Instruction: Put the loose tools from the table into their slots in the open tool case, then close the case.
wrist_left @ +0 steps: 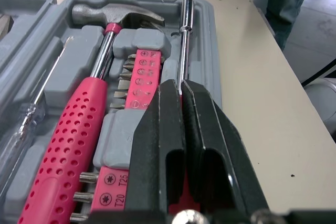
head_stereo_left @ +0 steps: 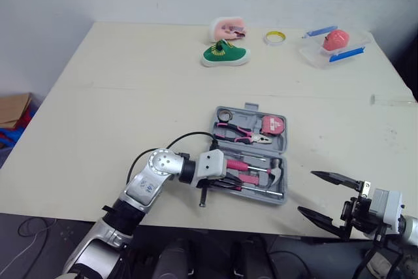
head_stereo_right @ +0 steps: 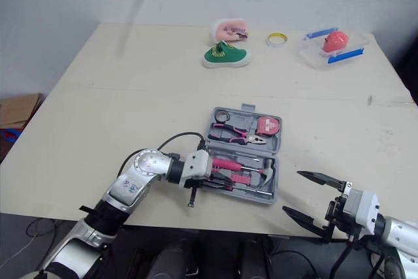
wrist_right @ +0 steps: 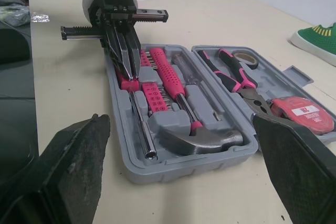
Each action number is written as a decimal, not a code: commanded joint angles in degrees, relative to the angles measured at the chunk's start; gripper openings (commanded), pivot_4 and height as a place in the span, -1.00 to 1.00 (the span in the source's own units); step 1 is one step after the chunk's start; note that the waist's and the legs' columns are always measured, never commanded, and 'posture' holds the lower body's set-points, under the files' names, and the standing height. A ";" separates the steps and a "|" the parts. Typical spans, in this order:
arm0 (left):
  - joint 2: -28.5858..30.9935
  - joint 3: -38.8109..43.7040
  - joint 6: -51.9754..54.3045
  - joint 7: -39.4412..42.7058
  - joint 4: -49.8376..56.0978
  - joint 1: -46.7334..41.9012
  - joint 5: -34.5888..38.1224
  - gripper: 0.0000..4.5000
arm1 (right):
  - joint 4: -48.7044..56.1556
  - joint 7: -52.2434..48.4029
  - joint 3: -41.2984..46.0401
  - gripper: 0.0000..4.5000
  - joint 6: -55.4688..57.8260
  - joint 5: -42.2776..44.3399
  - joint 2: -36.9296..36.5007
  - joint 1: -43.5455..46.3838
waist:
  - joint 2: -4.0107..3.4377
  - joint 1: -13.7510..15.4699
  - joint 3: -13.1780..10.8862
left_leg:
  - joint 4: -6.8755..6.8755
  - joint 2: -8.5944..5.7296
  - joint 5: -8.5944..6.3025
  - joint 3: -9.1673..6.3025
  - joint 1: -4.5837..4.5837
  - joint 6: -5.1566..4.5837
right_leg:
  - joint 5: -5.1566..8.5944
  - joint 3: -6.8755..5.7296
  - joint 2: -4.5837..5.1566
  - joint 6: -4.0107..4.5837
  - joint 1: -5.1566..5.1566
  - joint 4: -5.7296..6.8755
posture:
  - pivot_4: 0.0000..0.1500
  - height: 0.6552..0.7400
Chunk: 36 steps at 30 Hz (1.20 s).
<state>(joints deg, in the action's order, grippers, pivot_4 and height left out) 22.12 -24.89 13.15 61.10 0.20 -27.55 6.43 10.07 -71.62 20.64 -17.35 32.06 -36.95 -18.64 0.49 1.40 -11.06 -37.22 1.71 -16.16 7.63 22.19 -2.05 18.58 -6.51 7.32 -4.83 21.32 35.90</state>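
The grey tool case point(head_stereo_left: 251, 106) lies open near the table's front edge. Its far half holds pink pliers point(head_stereo_left: 240, 135), a tape measure point(head_stereo_left: 272, 124) and a small roll. The near half holds a pink-handled hammer point(wrist_left: 79, 140), a clear screwdriver point(wrist_left: 29, 116), a pink bit rack point(wrist_left: 143, 74) and a steel-shafted driver point(wrist_left: 185, 40) along the front slot. My left gripper point(head_stereo_left: 235, 183) is over that slot, shut on the driver's pink handle point(wrist_right: 128, 82). My right gripper point(head_stereo_left: 307, 193) hangs open just inside the table's front edge, right of the case, holding nothing.
At the table's back stand a green shoe point(head_stereo_left: 225, 55), a pink shoe point(head_stereo_left: 228, 29), a roll of tape point(head_stereo_left: 275, 37) and a clear container point(head_stereo_left: 333, 49) with a pink object. A black cable point(head_stereo_left: 189, 136) loops from my left wrist beside the case.
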 commanded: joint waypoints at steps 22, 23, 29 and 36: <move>0.78 13.05 -1.87 4.70 1.32 0.44 15.68 -0.97 | 2.20 16.79 1.23 1.00 11.22 -6.53 -2.55 3.68 | -0.39 -0.10 1.11 | 0.16 0.05 0.02 -0.15 0.21 0.22 | 0.09 -0.11 0.04 0.14 0.23 -0.11 | 1.00 1.00; 2.07 14.35 -2.04 5.02 0.95 0.17 15.73 -0.97 | 1.36 16.89 0.61 1.00 12.56 -6.70 -3.04 4.83 | -0.38 -0.07 1.10 | 0.17 0.04 0.02 -0.15 0.21 0.22 | 0.10 -0.15 0.02 0.14 0.21 -0.12 | 1.00 1.00; 6.75 18.13 -7.49 -0.86 -8.93 -1.86 8.10 -1.00 | -6.31 18.44 -4.69 0.35 17.91 -12.73 -6.09 13.74 | -0.12 -0.29 0.86 | 0.08 -0.02 -0.08 -0.09 0.16 -0.19 | 0.00 -0.12 0.02 0.01 0.15 -0.10 | 1.00 1.00; 3.25 17.37 -8.06 -8.97 -18.55 -5.49 2.78 -1.00 | -14.02 19.49 -11.04 -0.97 17.37 -18.86 -6.08 22.65 | -0.07 0.00 0.80 | 0.13 -0.04 0.05 -0.15 0.36 0.05 | -0.01 -0.24 0.07 0.05 0.27 -0.17 | 1.00 1.00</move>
<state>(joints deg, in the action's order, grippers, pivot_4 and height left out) 25.73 -7.34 5.77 53.33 -17.80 -31.76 10.39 -3.47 -52.64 9.55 -0.31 13.79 -43.03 3.21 0.42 1.40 -10.26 -37.10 1.66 -16.11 7.49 22.58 -2.00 18.57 -6.76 7.37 -4.78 21.59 35.69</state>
